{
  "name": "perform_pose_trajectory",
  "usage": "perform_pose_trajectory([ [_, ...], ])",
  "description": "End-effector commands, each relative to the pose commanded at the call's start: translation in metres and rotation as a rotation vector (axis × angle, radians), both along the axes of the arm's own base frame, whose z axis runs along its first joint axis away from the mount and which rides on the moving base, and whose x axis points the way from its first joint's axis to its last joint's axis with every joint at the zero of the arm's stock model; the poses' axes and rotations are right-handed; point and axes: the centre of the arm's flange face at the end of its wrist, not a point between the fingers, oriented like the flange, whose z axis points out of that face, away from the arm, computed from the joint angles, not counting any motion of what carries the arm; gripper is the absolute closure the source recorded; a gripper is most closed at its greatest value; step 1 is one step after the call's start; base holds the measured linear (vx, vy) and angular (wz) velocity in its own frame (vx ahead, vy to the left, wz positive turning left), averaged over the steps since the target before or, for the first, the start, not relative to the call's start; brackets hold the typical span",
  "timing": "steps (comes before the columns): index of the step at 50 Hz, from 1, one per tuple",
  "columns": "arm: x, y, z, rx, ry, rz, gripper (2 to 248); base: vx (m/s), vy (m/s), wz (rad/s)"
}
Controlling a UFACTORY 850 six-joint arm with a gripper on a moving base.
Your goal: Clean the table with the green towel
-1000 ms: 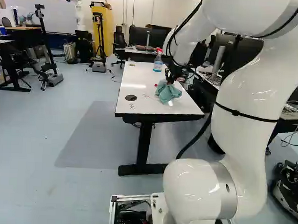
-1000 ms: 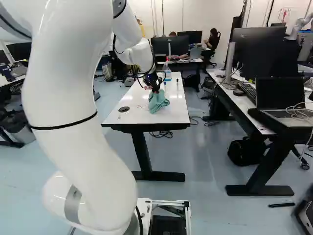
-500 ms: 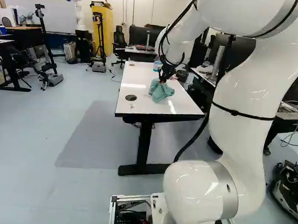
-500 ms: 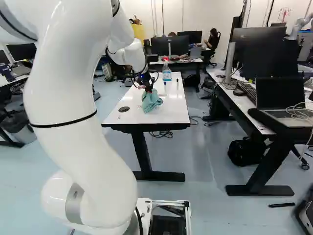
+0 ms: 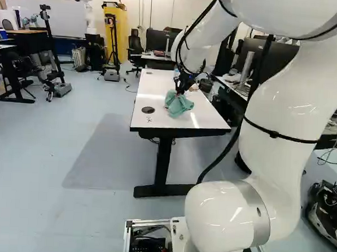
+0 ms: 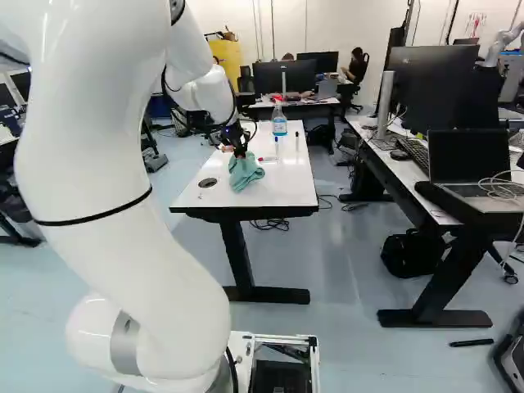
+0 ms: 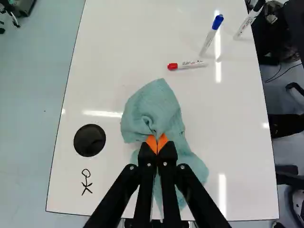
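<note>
Place: robotics lab | another robot (image 5: 90, 21) by far wall | 1 whiteboard (image 5: 52, 17) | monitors (image 6: 430, 90), laptop (image 6: 468, 152) on desks (image 6: 372, 146)

Room: bright, even light; long streaks on tabletop point to light from above.
Table (image 5: 168, 124): strong glare; wrist view has narrow white streaks on both sides of towel (image 7: 151, 107), incl. one running by the blue-capped marker (image 7: 211, 35). Near edge bows slightly there.
Towel: soft light, darker in folds, no glare.
Floor (image 5: 37, 147): pale & well lit; broad soft-edged shadow left of & under table in L base view.
Arm (image 6: 90, 180): v. bright white, shading weak; small hard highlights on low joint, L base view.
Screens (image 6: 430, 90): dark vs. pale wall (image 6: 372, 20).
Far desks: small, low detail; poss. some glare, hard to say.
</note>
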Motion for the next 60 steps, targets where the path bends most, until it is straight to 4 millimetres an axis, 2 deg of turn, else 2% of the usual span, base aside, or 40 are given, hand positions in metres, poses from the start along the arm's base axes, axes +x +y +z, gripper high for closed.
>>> perform_pose_trajectory([
  [40,-0.004,-0.002,0.0,0.0,0.002,-0.003,229,0.0,0.0,0.0],
  [60,0.008,-0.017,-0.022,0.0,0.04,-0.032,229,0.0,0.0,0.0],
])
